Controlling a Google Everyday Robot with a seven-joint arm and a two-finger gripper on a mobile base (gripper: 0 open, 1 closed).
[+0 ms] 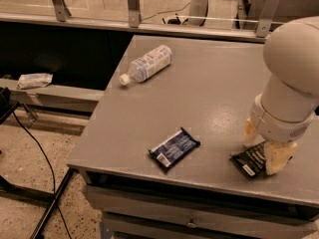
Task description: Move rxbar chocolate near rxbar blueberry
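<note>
The rxbar chocolate (247,162), a black wrapper with white lettering, lies near the table's front right edge. My gripper (264,146) hangs straight down over its far end. One pale finger (250,132) is behind the bar and the other (277,158) is in front of it, both still closing in on the wrapper. The rxbar blueberry (174,147), a dark blue wrapper with a white label, lies flat near the front edge, about a hand's width left of the black bar. The arm's large white body (291,78) hides the table behind the gripper.
A plastic water bottle (147,63) lies on its side at the back left of the grey table (199,98). A metal rail and posts (132,6) run behind the table. A crumpled wrapper (34,79) lies on a low ledge at the left.
</note>
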